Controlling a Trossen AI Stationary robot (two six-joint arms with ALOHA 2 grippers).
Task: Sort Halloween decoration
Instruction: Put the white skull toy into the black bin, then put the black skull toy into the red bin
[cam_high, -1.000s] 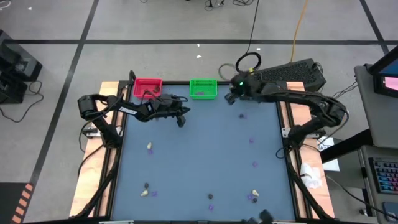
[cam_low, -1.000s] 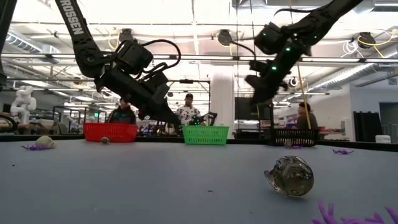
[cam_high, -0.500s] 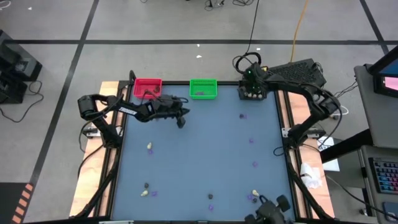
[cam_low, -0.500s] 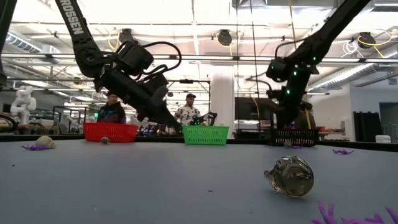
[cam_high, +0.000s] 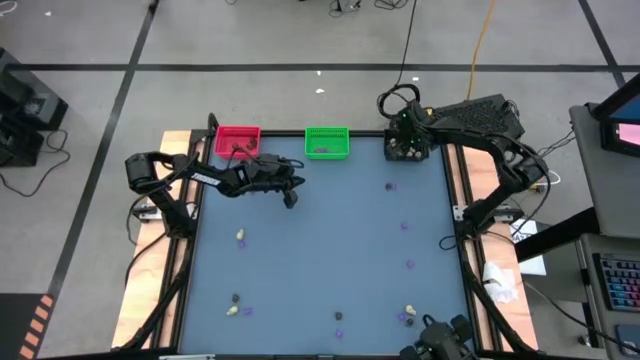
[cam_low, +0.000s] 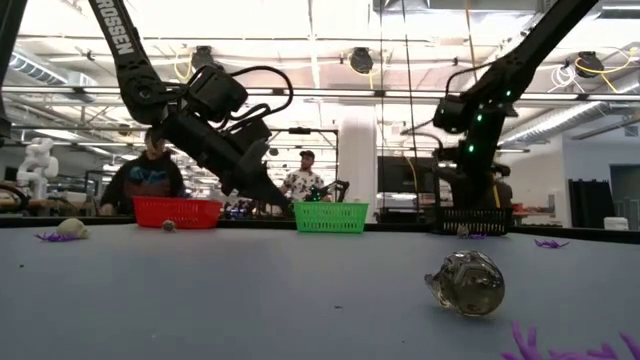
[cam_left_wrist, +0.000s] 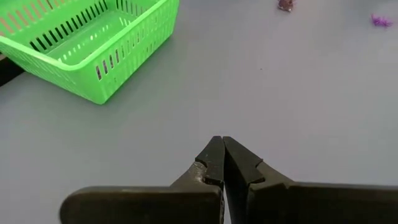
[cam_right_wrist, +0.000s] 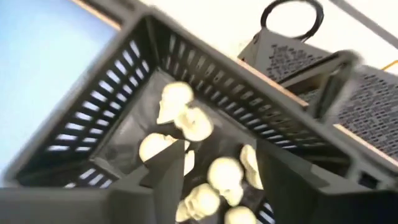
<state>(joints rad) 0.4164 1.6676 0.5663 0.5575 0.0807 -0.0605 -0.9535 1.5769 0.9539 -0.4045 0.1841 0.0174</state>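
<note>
- Overhead, the right gripper (cam_high: 408, 148) hung directly above the black bin (cam_high: 408, 152) at the far right corner of the bench (cam_high: 320, 260), its fingers (cam_right_wrist: 166, 171) spread apart with nothing between them.
- Just below those fingers, a heap of cream-white skulls (cam_right_wrist: 186, 124) lay on the bin's floor, so the step in hand looked like a drop-off into the black bin, at or just past the release.
- The left gripper (cam_left_wrist: 222, 163) hovered over bare bench with its fingers pressed together and empty; the green bin (cam_left_wrist: 81, 43) stood ahead of them, and the red bin (cam_high: 238, 140) was close behind.
- Loose decorations were scattered well away from both sets of fingers: a cream-white lump (cam_high: 241, 236) mid-bench, a dark lump (cam_high: 338, 316) and a purple bit (cam_high: 409, 264) toward the near edge, and a skull (cam_low: 465, 283) near the low camera.
- Next, by this reading, the right arm needed to lift clear of the bin walls and travel to one of the stray pieces.
</note>
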